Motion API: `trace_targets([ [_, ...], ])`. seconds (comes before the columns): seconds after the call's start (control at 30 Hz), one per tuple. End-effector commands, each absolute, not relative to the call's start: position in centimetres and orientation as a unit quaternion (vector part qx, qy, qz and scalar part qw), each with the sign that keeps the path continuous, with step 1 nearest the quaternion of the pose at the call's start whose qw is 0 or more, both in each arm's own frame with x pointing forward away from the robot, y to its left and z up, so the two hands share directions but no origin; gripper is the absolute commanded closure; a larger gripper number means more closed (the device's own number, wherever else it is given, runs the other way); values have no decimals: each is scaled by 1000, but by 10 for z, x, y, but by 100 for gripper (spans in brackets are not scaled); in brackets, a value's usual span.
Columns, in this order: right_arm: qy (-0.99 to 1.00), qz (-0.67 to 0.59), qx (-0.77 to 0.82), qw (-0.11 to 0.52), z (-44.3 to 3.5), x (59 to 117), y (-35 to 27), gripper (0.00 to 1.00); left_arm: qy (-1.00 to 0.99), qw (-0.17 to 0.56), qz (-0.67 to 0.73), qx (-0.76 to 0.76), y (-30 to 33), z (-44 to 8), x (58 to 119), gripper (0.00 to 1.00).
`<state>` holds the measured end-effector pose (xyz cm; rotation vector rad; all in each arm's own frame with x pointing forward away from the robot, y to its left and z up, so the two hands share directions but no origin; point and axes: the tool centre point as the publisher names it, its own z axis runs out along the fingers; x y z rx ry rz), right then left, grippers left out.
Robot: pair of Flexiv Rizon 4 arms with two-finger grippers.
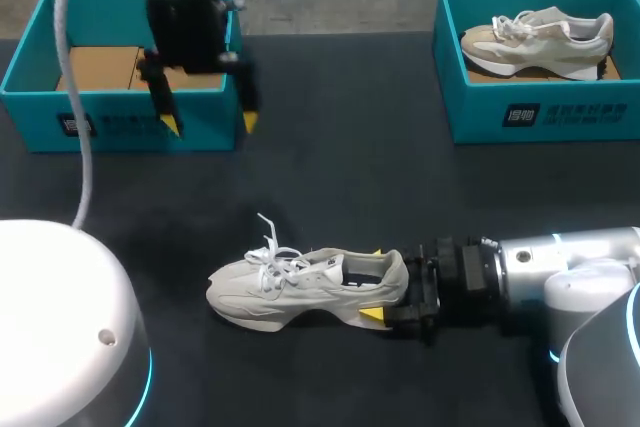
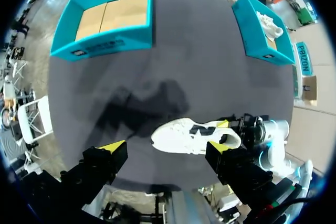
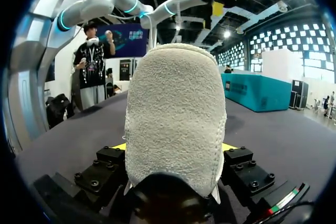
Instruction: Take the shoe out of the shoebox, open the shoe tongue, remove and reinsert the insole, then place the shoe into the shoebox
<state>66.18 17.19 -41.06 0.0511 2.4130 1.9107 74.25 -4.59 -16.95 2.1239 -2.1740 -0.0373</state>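
Note:
A pale grey lace-up shoe [image 1: 300, 282] lies on its sole in the middle of the dark table, toe to the left and heel to the right. My right gripper [image 1: 375, 284] comes in low from the right, one yellow tip on each side of the heel, shut on it. In the right wrist view the suede heel [image 3: 173, 114] fills the space between the fingers [image 3: 119, 146]. My left gripper [image 1: 210, 124] hangs open and empty high over the table, in front of the left shoebox [image 1: 120, 107]. From the left wrist the shoe [image 2: 184, 137] is far below the gripper [image 2: 165, 148].
The teal left shoebox [image 2: 105, 40] holds only a cardboard liner. A second teal box [image 1: 540, 107] at the back right contains another beige shoe [image 1: 535, 37]. A white cable [image 1: 75, 97] hangs from the left arm. Bare dark tabletop [image 1: 380, 177] lies between the boxes and the shoe.

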Motion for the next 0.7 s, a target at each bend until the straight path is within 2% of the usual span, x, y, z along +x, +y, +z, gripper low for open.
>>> trace_targets([
  [0.03, 786, 618, 16, 30, -409, 661, 172, 100, -712, 14, 16, 702, -60, -180, 707, 0],
  [0.5, 786, 618, 16, 30, -409, 661, 172, 100, -724, 42, -18, 688, -114, -211, 675, 0],
  [0.7, 786, 618, 16, 30, -409, 661, 172, 100, -724, 42, -18, 688, -114, -211, 675, 0],
])
